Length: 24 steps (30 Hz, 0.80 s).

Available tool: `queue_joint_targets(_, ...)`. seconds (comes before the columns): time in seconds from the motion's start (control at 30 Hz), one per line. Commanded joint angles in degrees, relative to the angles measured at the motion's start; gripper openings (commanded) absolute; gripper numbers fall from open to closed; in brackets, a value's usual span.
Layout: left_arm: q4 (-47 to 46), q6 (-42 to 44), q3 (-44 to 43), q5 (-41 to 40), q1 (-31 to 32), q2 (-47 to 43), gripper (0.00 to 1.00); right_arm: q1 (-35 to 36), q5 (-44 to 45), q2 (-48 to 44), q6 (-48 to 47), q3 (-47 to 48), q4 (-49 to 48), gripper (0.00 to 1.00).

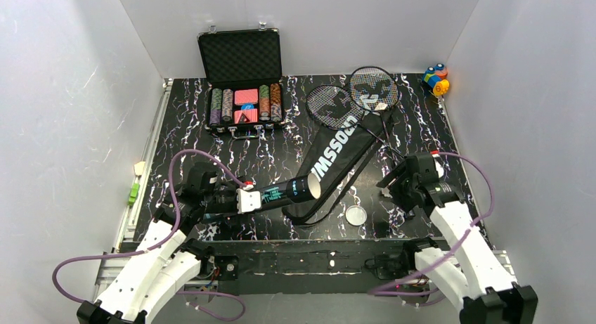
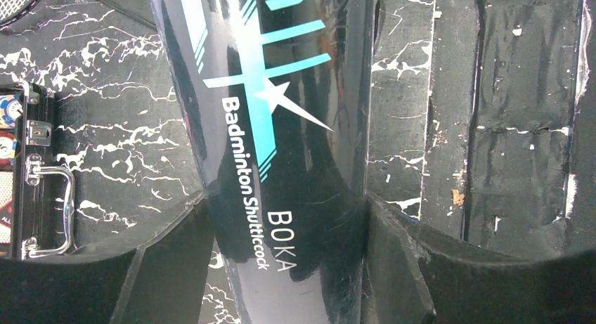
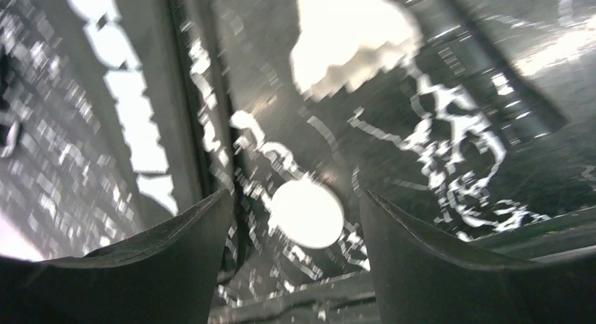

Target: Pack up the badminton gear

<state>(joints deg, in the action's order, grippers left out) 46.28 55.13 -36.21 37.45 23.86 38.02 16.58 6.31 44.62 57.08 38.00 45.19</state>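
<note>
My left gripper (image 1: pixel 247 199) is shut on the long black tube (image 1: pixel 277 194) with teal print and holds it low over the table, its open end (image 1: pixel 313 185) toward the bag. In the left wrist view both fingers (image 2: pixel 169 261) press on the tube (image 2: pixel 281 127). The black CROSSWAY bag (image 1: pixel 337 155) lies diagonally, with two rackets (image 1: pixel 355 95) at its far end. My right gripper (image 1: pixel 391 183) is open and holds nothing. A round white lid (image 3: pixel 307 213) lies on the table beyond its fingers. A blurred white ragged-edged shape (image 3: pixel 348 39), possibly shuttlecock feathers, lies farther on.
An open black case of poker chips (image 1: pixel 242 92) stands at the back left, and its handle shows in the left wrist view (image 2: pixel 49 211). Colourful toy blocks (image 1: pixel 436 78) sit in the far right corner. The lid (image 1: pixel 355 214) lies near the table's front edge (image 1: pixel 309 236).
</note>
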Motion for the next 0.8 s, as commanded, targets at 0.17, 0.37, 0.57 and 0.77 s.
queue_joint_targets(0.17,-1.6,1.2,-0.1,0.7,0.2,-0.8,0.00,-8.4,3.6,8.0,0.8,-3.0,-9.0,0.71)
queue_joint_targets(0.37,-1.6,1.3,0.2,0.7,0.3,-0.7,0.00,-9.6,5.1,10.7,1.4,-3.0,-13.4,0.65)
queue_joint_targets(0.57,-1.6,1.5,0.0,0.4,0.2,-0.7,0.00,-10.8,5.2,17.0,1.5,-1.8,-16.8,0.57)
queue_joint_targets(0.77,-1.5,1.7,-0.1,-0.1,0.3,-0.8,0.00,-10.9,6.2,20.0,1.7,-0.9,-17.3,0.41)
